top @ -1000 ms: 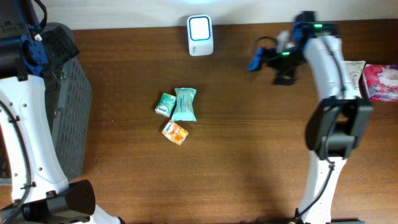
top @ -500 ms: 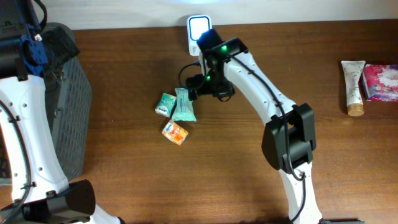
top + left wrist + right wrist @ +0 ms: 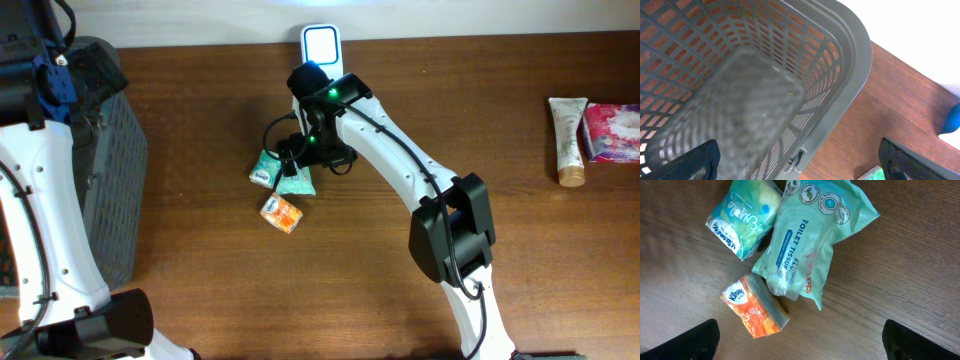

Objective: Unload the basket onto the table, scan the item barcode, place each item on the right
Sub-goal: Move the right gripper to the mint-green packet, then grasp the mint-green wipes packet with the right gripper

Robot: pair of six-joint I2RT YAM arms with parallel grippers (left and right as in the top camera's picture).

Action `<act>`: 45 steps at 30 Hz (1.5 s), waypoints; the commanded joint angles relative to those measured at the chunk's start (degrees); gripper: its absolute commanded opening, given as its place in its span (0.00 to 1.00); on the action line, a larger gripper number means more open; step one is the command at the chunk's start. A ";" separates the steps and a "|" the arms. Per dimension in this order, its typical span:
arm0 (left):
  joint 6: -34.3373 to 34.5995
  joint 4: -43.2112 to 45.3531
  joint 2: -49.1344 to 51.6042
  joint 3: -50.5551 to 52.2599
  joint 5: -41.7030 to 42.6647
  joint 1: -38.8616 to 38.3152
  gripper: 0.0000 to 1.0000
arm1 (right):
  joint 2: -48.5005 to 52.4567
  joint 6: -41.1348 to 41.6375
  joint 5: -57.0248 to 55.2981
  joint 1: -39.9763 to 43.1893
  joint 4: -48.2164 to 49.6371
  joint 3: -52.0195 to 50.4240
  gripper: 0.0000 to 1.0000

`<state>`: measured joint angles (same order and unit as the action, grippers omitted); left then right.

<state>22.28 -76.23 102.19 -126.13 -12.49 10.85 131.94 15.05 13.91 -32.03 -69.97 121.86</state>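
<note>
Three items lie together mid-table: a green toilet tissue pack (image 3: 810,250) (image 3: 297,184), a small teal tissue pack (image 3: 742,220) (image 3: 263,168) and an orange Kleenex pack (image 3: 755,312) (image 3: 281,213). The white scanner (image 3: 321,45) stands at the back edge. My right gripper (image 3: 800,340) (image 3: 305,152) hovers open just above the packs, holding nothing, and partly hides the green pack from overhead. Over the grey basket (image 3: 855,60) at the far left, my left gripper (image 3: 800,162) is open and empty.
The grey mesh basket (image 3: 110,160) fills the left edge of the table. A cream tube (image 3: 568,140) and a pink packet (image 3: 615,130) lie at the back right. Bare wood surrounds the three packs.
My right arm has swung from the back right across the table to the middle and now hangs over the packs. The left arm has stayed where it was.
</note>
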 commanded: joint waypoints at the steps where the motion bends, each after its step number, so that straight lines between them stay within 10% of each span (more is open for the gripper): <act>1: 0.35 0.11 -0.92 -0.57 -0.42 0.20 0.99 | -2.03 0.48 -0.90 0.13 0.28 0.28 0.98; 13: 0.35 0.11 -0.92 -0.57 -0.42 0.20 0.99 | -0.98 6.47 -0.61 0.11 8.70 0.28 0.98; 16: 0.35 0.11 -0.92 -0.57 -0.42 0.20 0.99 | -0.92 6.45 -1.73 0.24 8.68 0.11 0.71; 18: 0.35 0.11 -0.92 -0.57 -0.42 0.20 0.99 | -0.90 6.49 -4.07 0.22 8.96 -0.92 0.71; 26: 0.35 0.11 -0.92 -0.57 -0.42 0.20 0.99 | -0.31 9.31 -2.60 0.11 15.21 -9.18 0.72; 29: 0.35 0.11 -0.92 -0.57 -0.42 0.20 0.99 | -0.31 9.90 -2.62 0.61 15.41 -10.23 0.99; 45: 0.35 0.11 -0.92 -0.57 -0.42 0.20 0.99 | -0.31 8.98 -1.86 5.88 12.33 -10.45 0.99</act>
<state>22.26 -76.23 102.19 -126.13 -12.49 10.85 131.96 24.03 10.33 -27.16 -57.36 111.92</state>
